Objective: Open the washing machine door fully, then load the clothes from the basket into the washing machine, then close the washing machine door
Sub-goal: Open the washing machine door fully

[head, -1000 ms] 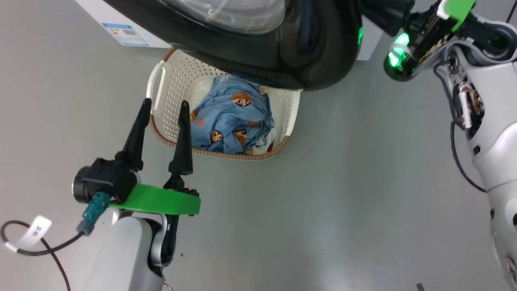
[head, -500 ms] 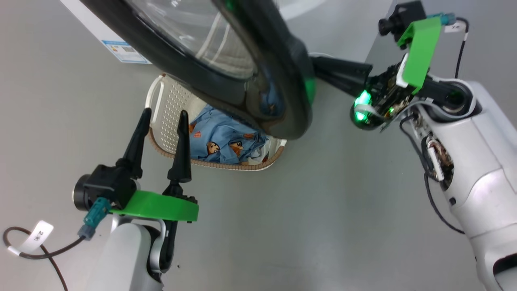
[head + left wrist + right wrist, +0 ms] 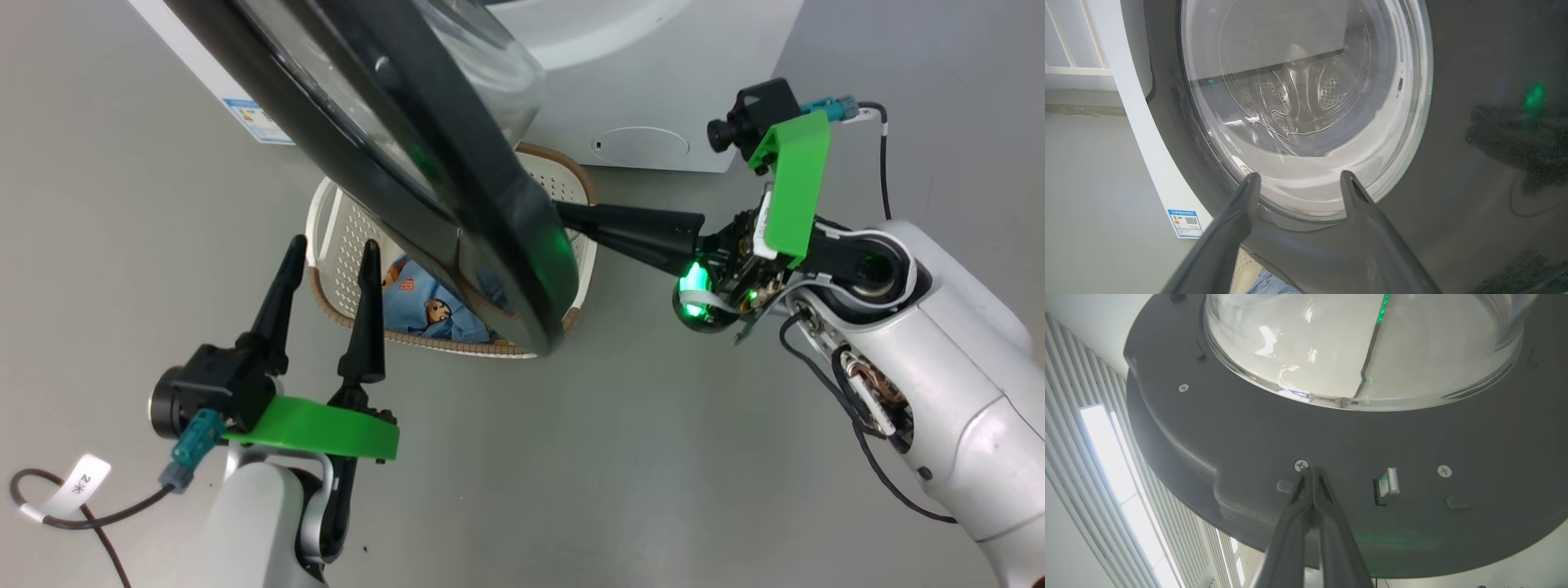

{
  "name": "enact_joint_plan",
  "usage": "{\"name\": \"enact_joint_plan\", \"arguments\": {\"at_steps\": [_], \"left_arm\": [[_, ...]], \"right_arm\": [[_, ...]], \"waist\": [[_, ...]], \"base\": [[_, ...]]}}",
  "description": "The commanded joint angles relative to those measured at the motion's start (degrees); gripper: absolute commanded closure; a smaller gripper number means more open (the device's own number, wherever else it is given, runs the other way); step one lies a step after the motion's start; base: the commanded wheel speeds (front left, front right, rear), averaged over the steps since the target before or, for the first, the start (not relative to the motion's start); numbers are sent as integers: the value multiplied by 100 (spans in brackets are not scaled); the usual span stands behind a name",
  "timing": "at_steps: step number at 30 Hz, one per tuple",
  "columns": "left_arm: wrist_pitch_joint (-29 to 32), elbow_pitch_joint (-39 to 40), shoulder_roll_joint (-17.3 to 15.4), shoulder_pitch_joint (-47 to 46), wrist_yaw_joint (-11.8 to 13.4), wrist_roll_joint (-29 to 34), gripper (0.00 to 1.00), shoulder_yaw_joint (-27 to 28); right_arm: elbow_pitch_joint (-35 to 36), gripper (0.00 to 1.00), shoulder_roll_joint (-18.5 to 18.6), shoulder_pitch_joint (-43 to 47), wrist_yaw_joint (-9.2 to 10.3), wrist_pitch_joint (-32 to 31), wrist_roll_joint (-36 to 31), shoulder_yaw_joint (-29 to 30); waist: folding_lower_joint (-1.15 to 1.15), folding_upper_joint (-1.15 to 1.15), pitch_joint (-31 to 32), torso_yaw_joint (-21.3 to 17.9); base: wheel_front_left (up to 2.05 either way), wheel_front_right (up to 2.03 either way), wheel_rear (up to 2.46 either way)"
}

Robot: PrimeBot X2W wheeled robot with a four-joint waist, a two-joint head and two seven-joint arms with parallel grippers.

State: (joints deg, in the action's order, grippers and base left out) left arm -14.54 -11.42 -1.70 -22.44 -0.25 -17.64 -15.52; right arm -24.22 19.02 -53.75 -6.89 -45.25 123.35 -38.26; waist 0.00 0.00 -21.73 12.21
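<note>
The washing machine door [image 3: 490, 245], with a black rim and bulging glass, stands partly swung out over the basket [image 3: 326, 214]. My right gripper [image 3: 565, 214] is shut on nothing, its tips against the door's inner face near the rim. In the right wrist view the right gripper [image 3: 1310, 470] touches the grey inner face of the door [image 3: 1241, 433] beside a screw. My left gripper [image 3: 333, 242] hangs open just in front of the basket, apart from the door. The light blue bear-print clothes [image 3: 424, 310] lie in the basket, half hidden by the door. The washing machine [image 3: 653, 82] stands behind.
The round service flap [image 3: 641, 143] sits low on the machine's white front, and a blue energy sticker [image 3: 1186, 222] on its left side. A metal latch [image 3: 1387, 484] sticks out of the door's inner face. Grey floor [image 3: 571, 474] spreads in front of the basket.
The door has swung further out on its hinge, now edge-on to the head view. My shut right gripper has followed it leftward. The left gripper has barely moved.
</note>
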Motion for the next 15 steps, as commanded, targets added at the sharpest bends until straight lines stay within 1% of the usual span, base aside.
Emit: {"name": "enact_joint_plan", "arguments": {"at_steps": [1,8,15], "left_arm": [[-46,80,-118,69,-17,16,0,187],[-46,75,-118,72,-18,12,0,181],[-46,78,-118,53,0,-2,0,173]], "right_arm": [[367,100,-69,98,-59,55,176,-82],[1032,100,380,-25,-59,649,798,-889],[1566,100,796,-236,-59,1199,1297,-1459]], "waist": [[0,0,11,10],[0,0,7,27],[0,0,-16,5]], "base": [[0,0,0],[0,0,0],[0,0,0]]}}
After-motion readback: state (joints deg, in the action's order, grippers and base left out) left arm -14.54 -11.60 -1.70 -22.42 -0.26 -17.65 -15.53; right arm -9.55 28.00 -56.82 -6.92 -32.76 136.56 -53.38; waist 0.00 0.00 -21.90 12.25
